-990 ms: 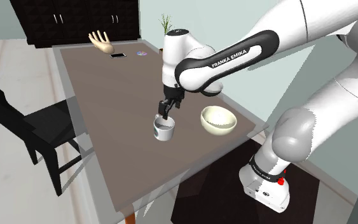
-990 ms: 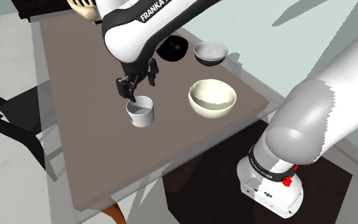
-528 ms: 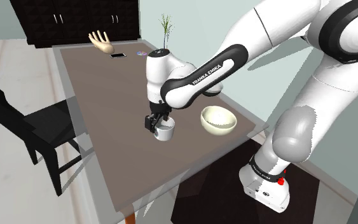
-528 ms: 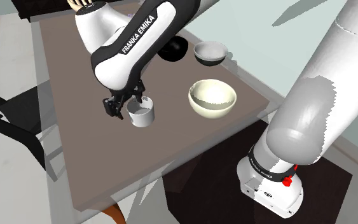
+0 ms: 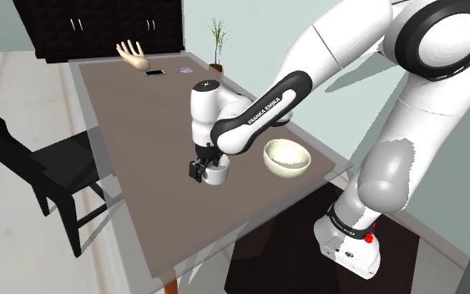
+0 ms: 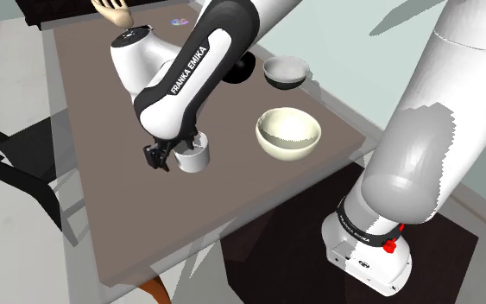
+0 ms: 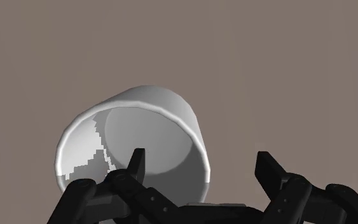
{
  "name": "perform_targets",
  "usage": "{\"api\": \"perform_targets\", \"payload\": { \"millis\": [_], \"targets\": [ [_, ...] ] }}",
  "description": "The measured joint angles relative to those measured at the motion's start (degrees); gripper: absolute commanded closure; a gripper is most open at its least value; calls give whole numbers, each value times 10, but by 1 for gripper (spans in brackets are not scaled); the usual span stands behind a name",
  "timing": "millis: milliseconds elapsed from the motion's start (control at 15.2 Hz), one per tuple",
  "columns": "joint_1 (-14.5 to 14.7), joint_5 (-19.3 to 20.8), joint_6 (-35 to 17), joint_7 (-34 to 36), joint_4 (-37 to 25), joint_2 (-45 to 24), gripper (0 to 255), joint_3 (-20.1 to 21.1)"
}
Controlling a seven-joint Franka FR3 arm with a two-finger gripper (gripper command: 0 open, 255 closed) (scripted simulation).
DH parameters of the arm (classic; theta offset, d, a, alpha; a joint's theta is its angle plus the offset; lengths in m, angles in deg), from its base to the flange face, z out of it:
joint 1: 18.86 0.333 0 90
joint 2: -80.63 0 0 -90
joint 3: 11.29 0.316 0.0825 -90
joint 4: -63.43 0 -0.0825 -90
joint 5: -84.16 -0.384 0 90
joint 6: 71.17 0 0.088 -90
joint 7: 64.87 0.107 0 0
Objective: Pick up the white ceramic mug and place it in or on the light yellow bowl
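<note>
**Mug on the table, spread claw astride its wall**

Mug (image 5: 217, 174) stands upright on the brown table (image 5: 133, 159). It is near the pale yellow bowl (image 5: 287, 157) but apart from it, on the bowl's side toward the shoulder view's left. In the second exterior view the mug (image 6: 194, 157) again sits left of the bowl (image 6: 289, 131), with a strip of bare table (image 6: 103, 199) between the two. The mug is drawn white outside and grey inside.

The arm (image 5: 262, 108) rises from its dark stand (image 5: 291, 259), which lies on the camera's side of the bowl. It climbs high above the bowl, and the lettered forearm then slants down past the bowl toward the mug. The wrist is folded over so the hand points down at the table. The gripper (image 5: 204, 166) sits at the mug's rim, on the side turned away from the bowl, and the second exterior view shows the gripper (image 6: 170, 155) low at that same edge.

In the wrist view the gripper (image 7: 203, 167) is spread wide. One fingertip (image 7: 137, 159) dips into the mouth of the mug (image 7: 133, 127). The other stands outside with the mug's wall between them, clear of that wall. Nothing is pinched.

Beyond the bowl, on its side away from the stand, sit a black bowl (image 6: 245, 67) and a grey bowl (image 6: 286, 72).
</note>
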Motion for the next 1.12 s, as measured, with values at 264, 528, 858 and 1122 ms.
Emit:
{"api": "perform_targets", "payload": {
  "millis": [264,528,858,1122],
  "targets": [
    [0,1,-3,0,2,-1,0,0],
    [0,1,-3,0,2,-1,255,0],
    [0,1,-3,0,2,-1,255,0],
    [0,-1,0,-1,1,1,255,0]
  ]
}}
